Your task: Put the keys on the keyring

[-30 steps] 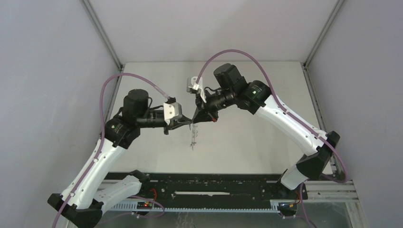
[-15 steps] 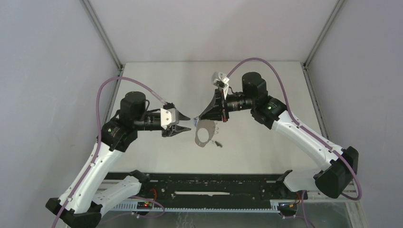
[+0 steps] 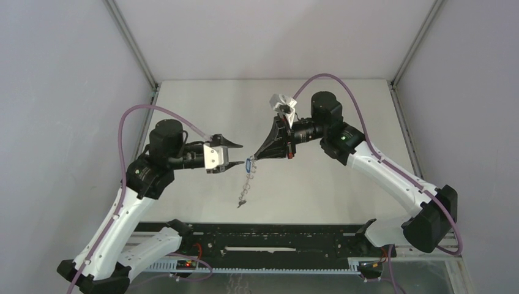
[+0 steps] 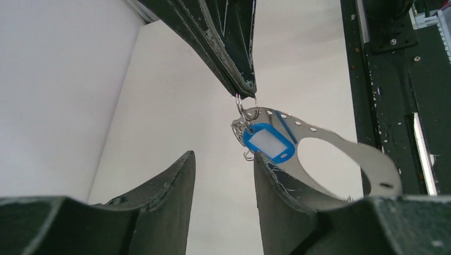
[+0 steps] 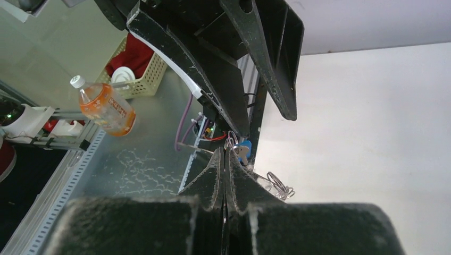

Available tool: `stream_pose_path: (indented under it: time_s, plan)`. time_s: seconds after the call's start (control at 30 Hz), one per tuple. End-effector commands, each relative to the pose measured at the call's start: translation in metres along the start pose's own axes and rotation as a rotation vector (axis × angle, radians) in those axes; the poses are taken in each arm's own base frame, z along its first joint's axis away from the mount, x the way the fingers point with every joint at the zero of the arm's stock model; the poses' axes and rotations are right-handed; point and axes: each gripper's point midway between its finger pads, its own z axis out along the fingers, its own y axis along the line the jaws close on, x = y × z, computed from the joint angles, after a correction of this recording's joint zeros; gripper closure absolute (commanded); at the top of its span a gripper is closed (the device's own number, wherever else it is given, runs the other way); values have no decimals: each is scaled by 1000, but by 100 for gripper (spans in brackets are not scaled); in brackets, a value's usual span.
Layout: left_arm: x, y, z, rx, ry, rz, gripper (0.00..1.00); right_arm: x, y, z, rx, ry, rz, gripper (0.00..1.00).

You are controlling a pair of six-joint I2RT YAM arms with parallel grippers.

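Right pincer (image 3: 252,159) closed on the top of the keyring (image 3: 244,187); left pincer (image 3: 237,155) half open beside it.
We see the keyring hanging clear of the table (image 3: 330,190), its long axis straight down from the right tips, the blue key (image 4: 268,143) tag at its top. It lies just right of our left pincer, level with the gap, so we judge the left arm is placed to close in next.

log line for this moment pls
right gripper: jaws shut on keyring top, keyring hanging | left gripper: jaws open, close beside it | blue key tag: dangling at keyring top
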Motion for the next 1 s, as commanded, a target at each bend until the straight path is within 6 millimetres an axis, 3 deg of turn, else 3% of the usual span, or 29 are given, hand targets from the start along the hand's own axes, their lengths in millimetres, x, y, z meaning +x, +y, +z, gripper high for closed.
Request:
stream_pose_path:
  time_s: [0.0,0.23,0.73,0.97]
  plan:
    - [-35,4,-9,4,-83,61,50,-8,9,2,-58,-15,-35,100]
    - [-33,-5,-5,67,-97,83,60,-8,8,4,-75,-19,-22,100]
    - [-34,-6,1,79,-114,83,69,-7,7,8,-89,-20,-10,100]
    - [-28,-6,2,67,-105,88,86,-8,6,9,-87,-23,-5,100]
